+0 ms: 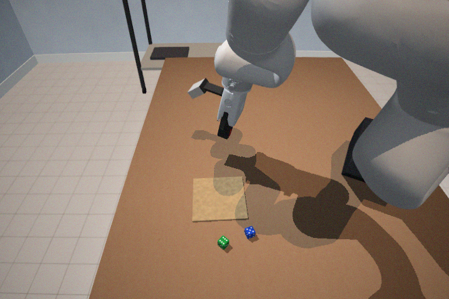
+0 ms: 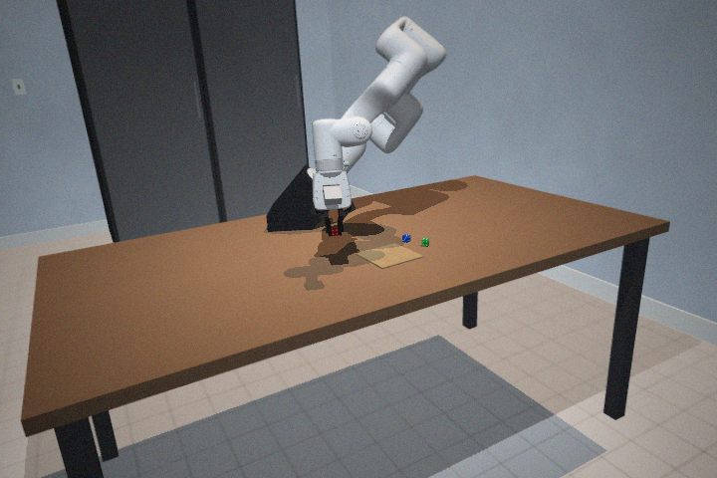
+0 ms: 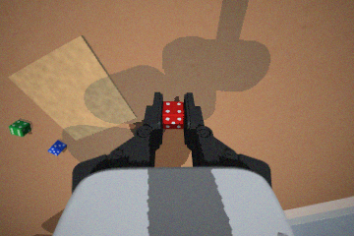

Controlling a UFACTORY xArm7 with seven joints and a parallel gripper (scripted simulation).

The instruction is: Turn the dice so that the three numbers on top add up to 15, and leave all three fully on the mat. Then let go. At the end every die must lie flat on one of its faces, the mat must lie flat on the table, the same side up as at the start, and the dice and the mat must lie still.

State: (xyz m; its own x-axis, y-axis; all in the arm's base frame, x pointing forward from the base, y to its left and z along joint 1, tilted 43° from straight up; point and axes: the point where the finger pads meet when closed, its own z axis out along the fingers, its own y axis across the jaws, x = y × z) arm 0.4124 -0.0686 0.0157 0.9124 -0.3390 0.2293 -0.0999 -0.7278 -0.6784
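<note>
Room: grey-blue walls, pale tiled floor, dark cabinet doors at the upper left of the exterior view. Worktop (image 2: 201, 293): brown slab on dark legs, crossed by the arm's shadows. Mat (image 1: 219, 199): tan square, lying flat at centre of the top view, edges roughly parallel to the frame; in the wrist view (image 3: 67, 84) it sits upper left, turned diagonally. Red die (image 3: 173, 114): clamped between the black fingers of the pincer (image 3: 173, 118), at frame centre in the wrist view; the face toward the camera reads six pips, a second face shows as a thin strip below it; whether it touches the worktop cannot be told. Pincer (image 1: 226, 131): pointing down, above centre in the top view, well apart from the mat. Blue die (image 1: 249, 232): flat on the worktop, just below the mat's lower right corner, off the mat. Green die (image 1: 223, 242): flat on the worktop, lower left of the blue die, near it, off the mat, six pips on top.
</note>
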